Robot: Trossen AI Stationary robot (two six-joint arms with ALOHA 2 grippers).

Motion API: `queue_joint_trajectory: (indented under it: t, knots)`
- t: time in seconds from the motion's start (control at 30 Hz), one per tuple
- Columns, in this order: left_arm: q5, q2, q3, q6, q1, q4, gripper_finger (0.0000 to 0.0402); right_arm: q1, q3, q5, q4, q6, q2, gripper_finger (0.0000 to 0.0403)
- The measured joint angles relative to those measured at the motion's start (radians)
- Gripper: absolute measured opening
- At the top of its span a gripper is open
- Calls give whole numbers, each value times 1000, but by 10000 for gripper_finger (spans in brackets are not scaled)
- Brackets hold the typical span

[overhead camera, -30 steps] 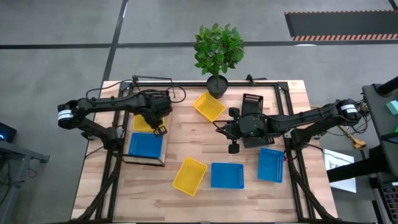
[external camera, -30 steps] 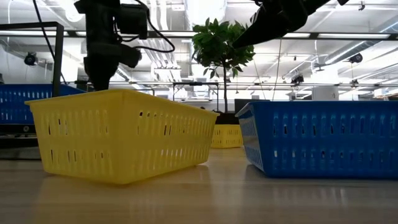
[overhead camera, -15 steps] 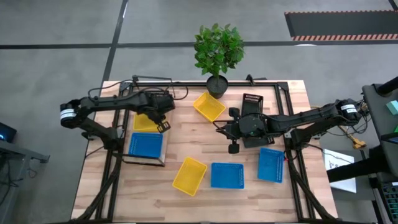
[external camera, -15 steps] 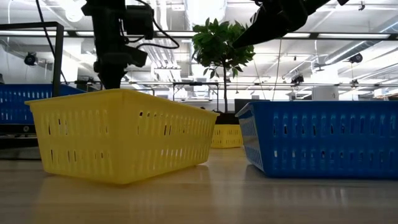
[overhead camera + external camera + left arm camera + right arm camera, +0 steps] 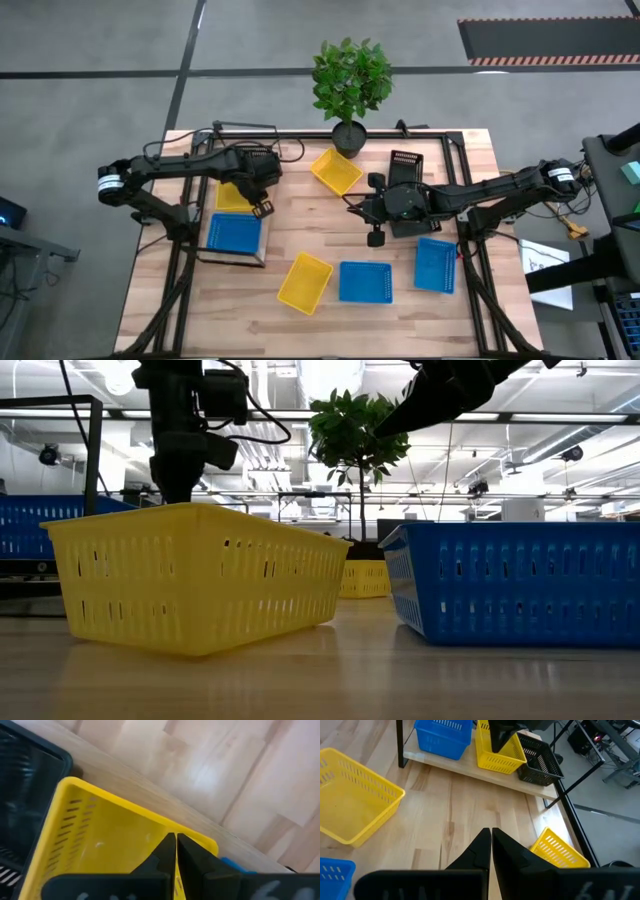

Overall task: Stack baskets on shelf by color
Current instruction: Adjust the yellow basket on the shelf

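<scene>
- Nearest the front edge of the table (image 5: 150, 300) lie a loose yellow basket (image 5: 305, 281) and two blue baskets (image 5: 364, 282), all still to be stacked
- My right hand (image 5: 491, 831) hangs over the middle of the table with its fingers closed together and nothing between them; it only waits
- My left hand (image 5: 176, 836) is over the shelf (image 5: 470, 774), its fingers pressed together and empty, the tips above the edge of the yellow basket on the shelf (image 5: 100, 840)
- That basket stands between the blue basket on the shelf (image 5: 234, 232) and a black one (image 5: 540, 762)
- I judge that this yellow basket is placed, so I should lift straight up until I am well clear of its rim, and only then turn away, or I may drag it against its neighbours
- Farther away, near the plant (image 5: 350, 80), a third yellow basket (image 5: 336, 170) lies at an angle; I must open my hand wide before taking its wall
- Compared with one second ago, my left hand has shifted a little toward the plant side; the baskets and my right arm look the same
</scene>
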Motion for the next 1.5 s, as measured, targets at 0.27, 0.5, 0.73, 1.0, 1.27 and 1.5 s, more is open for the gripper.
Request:
queue_joint_trajectory:
  t: [0.27, 0.5, 0.73, 1.0, 1.27, 1.5]
  knots:
    - [2, 0, 4, -7, 0, -53, 0, 0, 0, 0, 0, 0, 0, 9]
    - [-18, -5, 115, -10, -1, -33, 0, 0, 0, 0, 0, 0, 0, 9]
    - [-223, -3, 134, -1, 9, -3, 0, 0, 0, 0, 0, 0, 0, 9]
    - [-228, -1, 86, -8, 17, 17, 0, 0, 0, 0, 0, 0, 0, 9]
    - [-70, -1, 84, -1, -9, 200, 0, 0, 0, 0, -1, 3, 0, 9]
    - [-51, -1, 25, -11, -42, 199, 0, 0, 0, 0, -1, 2, 0, 9]
